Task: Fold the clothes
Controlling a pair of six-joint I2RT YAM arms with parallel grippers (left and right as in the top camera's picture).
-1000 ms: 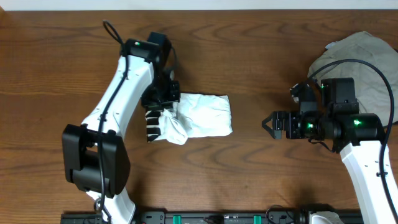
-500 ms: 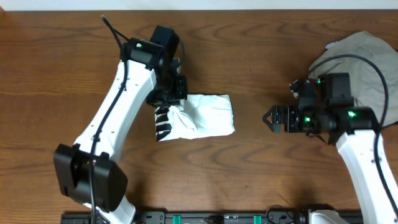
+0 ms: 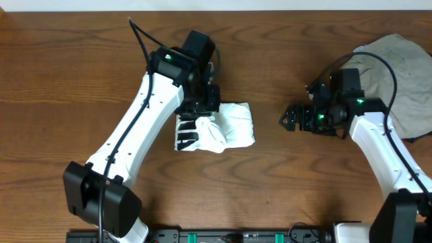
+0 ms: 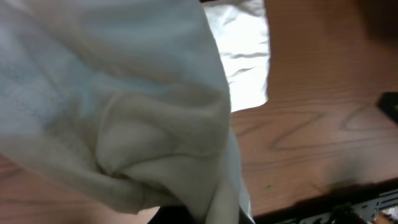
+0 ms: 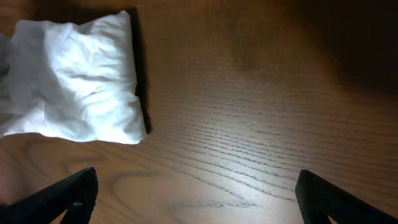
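Two arms noted above the brown wooden surface [image 3: 61, 61]. Found the white garment [image 3: 233, 125] lying near the middle of the surface, crumpled into a rough rectangle, with a patch of black stripes [image 3: 183, 138] at its left end. Located the left claw [image 3: 197, 116] directly over that left end, at the garment's upper left corner. Judged the left claw clenched on the white garment: in the left wrist view, saw its fabric [image 4: 124, 112] filling most of the frame and bunched into a thick gather at the bottom edge, right against the claw, with the fingers themselves hidden by the folds. Saw beyond the gather a flatter part of the same garment resting on the wood toward the top of that view. Located the right claw [image 3: 289, 121] well to the right of the garment, apart from it, pointing left toward it. Logged it as released: in the right wrist view, found both fingertips [image 5: 65, 196] at the lower corners, spread wide, with only bare wood between. Same view: right end of the white garment at upper left, flat on the surface. Noted a beige cloth heap [image 3: 405, 74] at the far right edge, beside the right arm.
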